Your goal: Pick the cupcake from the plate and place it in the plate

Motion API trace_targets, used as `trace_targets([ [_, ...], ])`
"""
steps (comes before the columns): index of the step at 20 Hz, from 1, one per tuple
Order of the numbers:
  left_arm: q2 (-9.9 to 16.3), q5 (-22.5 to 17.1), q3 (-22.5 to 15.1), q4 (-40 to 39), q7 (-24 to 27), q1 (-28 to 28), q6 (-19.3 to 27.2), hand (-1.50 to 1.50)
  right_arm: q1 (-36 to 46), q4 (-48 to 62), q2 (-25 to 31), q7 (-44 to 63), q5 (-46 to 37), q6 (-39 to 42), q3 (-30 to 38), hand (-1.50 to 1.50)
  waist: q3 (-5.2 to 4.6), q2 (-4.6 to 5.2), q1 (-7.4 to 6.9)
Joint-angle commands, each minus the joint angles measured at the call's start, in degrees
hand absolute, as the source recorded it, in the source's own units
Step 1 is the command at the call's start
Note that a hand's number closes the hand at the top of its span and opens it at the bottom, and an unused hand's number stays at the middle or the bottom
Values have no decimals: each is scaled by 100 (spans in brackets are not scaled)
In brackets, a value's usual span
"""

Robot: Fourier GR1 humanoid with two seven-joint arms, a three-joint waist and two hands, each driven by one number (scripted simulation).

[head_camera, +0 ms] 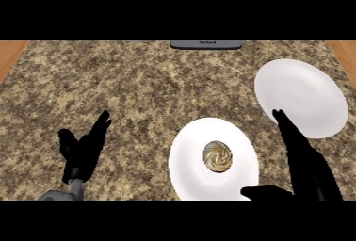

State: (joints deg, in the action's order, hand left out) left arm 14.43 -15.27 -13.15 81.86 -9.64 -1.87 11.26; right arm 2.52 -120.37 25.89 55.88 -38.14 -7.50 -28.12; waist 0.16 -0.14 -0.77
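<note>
The right hand (306, 160) comes in from the lower right with its fingers straight and stretched toward twelve o'clock and its thumb (268, 193) spread out toward nine o'clock; it holds nothing. Its fingertips overlap the lower left edge of the far white plate (309, 89), and its thumb lies over the lower right rim of the near white plate (191, 162). The cupcake (217, 156) sits at about nine o'clock from this hand, just beside it but apart, in the middle of the near plate. It is seen from straight above, a round top with a brown and cream swirl, so no long axis or pointing direction can be told.

The left hand (84, 148) rests open at the lower left, fingers up toward one o'clock, well apart from both plates, on the speckled granite counter (139, 84).

At twelve o'clock, at the counter's far edge, lies a grey object (206, 44) with small writing too tiny to read.
</note>
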Motion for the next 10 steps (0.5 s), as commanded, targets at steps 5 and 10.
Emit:
trace_targets([
  [5, -180, 99, 60, -346, 49, 90, -91, 0, 623, 678, -1147, 994, -600, 587, -595, -150, -20, 18, 55],
  [10, -161, 173, 78, 40, -90, 257, -172, 0, 325, 1200, -1643, 614, -805, 381, -798, -150, -16, 12, 59],
])
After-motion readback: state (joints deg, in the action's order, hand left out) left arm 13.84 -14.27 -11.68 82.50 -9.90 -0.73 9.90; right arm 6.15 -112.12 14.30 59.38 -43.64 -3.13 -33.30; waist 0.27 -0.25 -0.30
